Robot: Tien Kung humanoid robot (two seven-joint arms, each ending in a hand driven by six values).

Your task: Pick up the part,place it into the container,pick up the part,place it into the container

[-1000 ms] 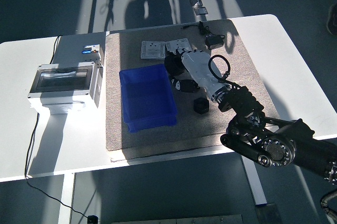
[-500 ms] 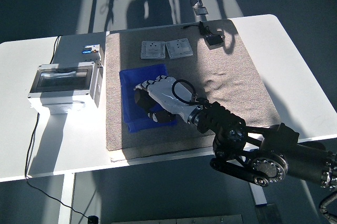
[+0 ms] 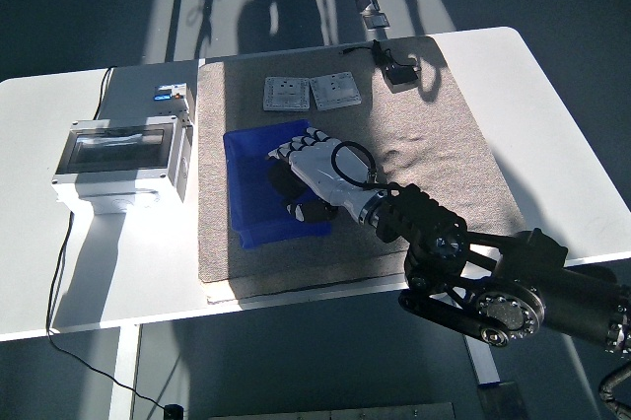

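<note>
The right hand fills the room over the blue container, whose walls ring it. Two flat plates lie just beyond, near the mat's far edge, and a black adapter by its far right corner. The mat's right half lies mostly bare. An electrical box blocks the desk's left side.

We see a smooth white worktop under a rough, matt grey-brown cloth mat. The blue container looks like smooth plastic with a slight sheen. The right hand has a glossy white shell over black ribbed joints. The grey box looks plastic, its lid clear. Two pale plates look matt.
</note>
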